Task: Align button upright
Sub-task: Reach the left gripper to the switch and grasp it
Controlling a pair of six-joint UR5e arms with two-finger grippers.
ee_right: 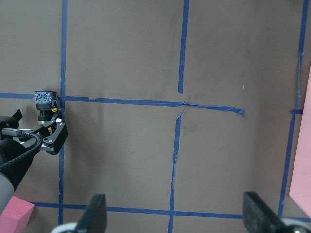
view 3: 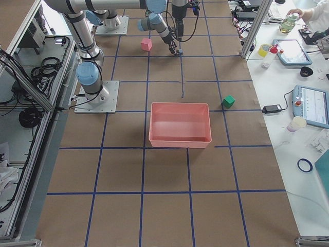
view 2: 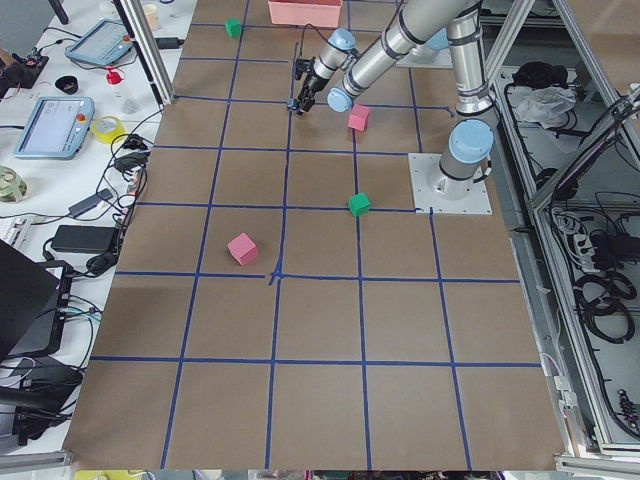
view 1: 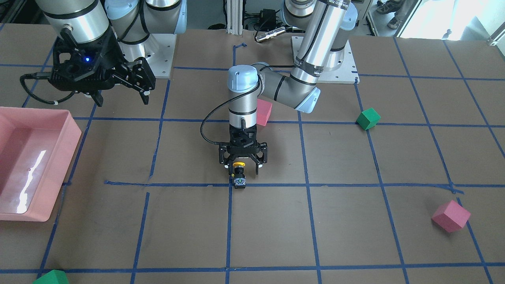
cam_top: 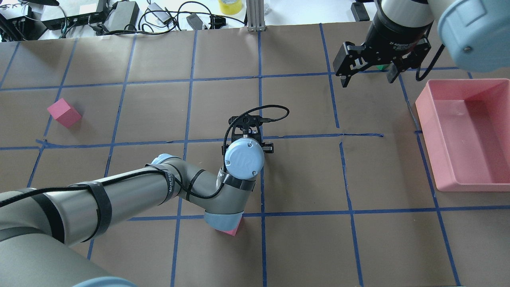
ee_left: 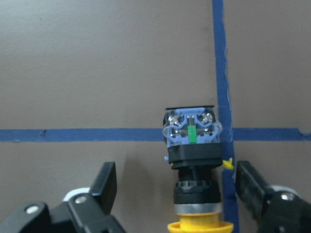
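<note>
one button point(ee_left: 193, 160) seemingly flat, cap point(ee_left: 200, 226) robotward

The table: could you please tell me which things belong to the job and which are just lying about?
Job: button, lying on its side; open left gripper around it.
Lying about: pink tray; two pink cubes; two green cubes; right gripper, open, idle.

**A:** so how's the button point(ee_left: 193, 165) sitting?

**B:** flat on its side on the bench point(ee_left: 97, 73), not upright. Round yellow cap at one end, black body, and the terminal end is bluish with silvery screws and a little green bit in the middle.

**A:** whereabouts?

**B:** right by a crossing of the blue tape lines point(ee_left: 73, 134). The terminal end lies on one line, just beside the other.
</note>
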